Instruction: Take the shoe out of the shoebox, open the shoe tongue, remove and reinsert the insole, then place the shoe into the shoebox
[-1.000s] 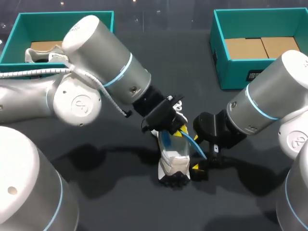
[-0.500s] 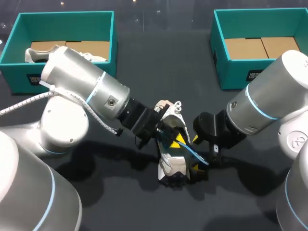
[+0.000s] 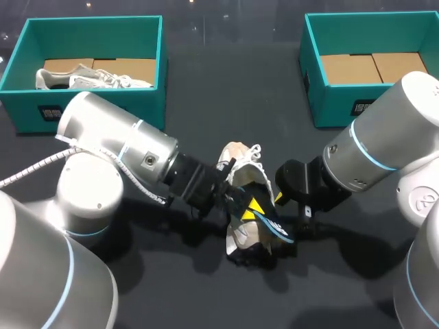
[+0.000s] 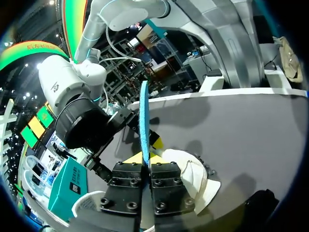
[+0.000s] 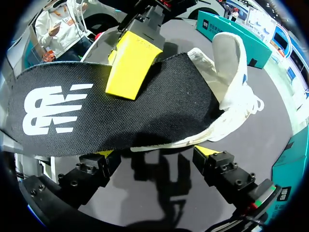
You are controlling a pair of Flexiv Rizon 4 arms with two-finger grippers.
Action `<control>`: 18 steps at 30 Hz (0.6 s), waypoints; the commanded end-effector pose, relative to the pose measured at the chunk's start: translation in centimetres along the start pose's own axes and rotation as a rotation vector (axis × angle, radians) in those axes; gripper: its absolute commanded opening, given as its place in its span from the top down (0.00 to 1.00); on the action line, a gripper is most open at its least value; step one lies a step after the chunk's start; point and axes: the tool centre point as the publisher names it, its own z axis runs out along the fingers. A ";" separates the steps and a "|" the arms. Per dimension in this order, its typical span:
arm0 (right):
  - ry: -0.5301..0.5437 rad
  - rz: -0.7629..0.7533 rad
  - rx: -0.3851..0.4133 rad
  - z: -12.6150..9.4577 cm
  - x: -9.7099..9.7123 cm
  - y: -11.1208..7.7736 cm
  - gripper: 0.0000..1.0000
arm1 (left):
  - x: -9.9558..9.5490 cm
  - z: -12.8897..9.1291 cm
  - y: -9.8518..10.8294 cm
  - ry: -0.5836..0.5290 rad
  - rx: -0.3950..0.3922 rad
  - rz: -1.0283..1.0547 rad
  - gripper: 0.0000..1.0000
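A white shoe (image 3: 241,240) stands on the dark table at the centre, its tongue and laces (image 3: 236,153) pointing away. My left gripper (image 3: 251,203) is shut on a thin insole (image 3: 274,225), blue underneath and black on top, its front end still in the shoe's opening. In the left wrist view the insole (image 4: 144,116) stands edge-on between the closed fingers (image 4: 146,157), with the shoe (image 4: 192,170) below. My right gripper (image 3: 282,218) is open beside the shoe's right side. Its own view shows the black insole (image 5: 120,113) just above its spread fingers (image 5: 154,154) and the shoe (image 5: 232,79) beyond.
A teal shoebox (image 3: 162,48) at the back left holds another white shoe (image 3: 96,78). A second teal box (image 3: 310,62) at the back right shows only brown cardboard inside. Bare dark table lies between the boxes and in front of the shoe.
My left arm has moved a little to the left and turned, tipping the insole over towards the right gripper. The right arm has kept still.
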 end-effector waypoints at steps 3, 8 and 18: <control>-0.002 0.000 -0.002 0.0 0.1 -0.1 0.00 | 0.7 -0.7 1.1 -0.014 -0.076 -0.026 1.00; -0.002 0.000 -0.002 0.0 0.1 -0.1 0.00 | 0.5 -1.4 2.2 -0.024 -0.107 -0.043 1.00; -0.002 0.000 -0.002 0.0 0.1 -0.1 0.00 | -0.7 -2.2 2.9 -0.028 -0.152 -0.019 0.67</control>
